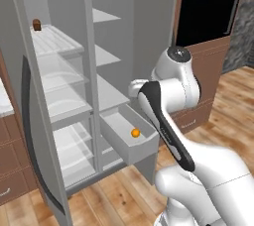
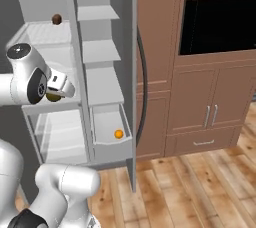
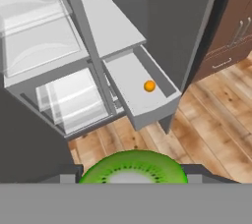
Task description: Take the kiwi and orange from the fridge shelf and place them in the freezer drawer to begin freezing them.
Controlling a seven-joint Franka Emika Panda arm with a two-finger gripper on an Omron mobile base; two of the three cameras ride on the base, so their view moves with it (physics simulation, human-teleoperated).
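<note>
While the orange [image 1: 135, 133] sits inside the pulled-out freezer drawer [image 1: 141, 146], the hand view shows the green cut face of the kiwi [image 3: 133, 168] pinched between the gripper [image 3: 133, 176] tips, and the right base view shows its olive skin under the hand.

No readable text, label, brand, number or sign appears on the fridge [image 1: 64, 96], the cabinets [image 2: 200, 102] or anything else here.
</note>
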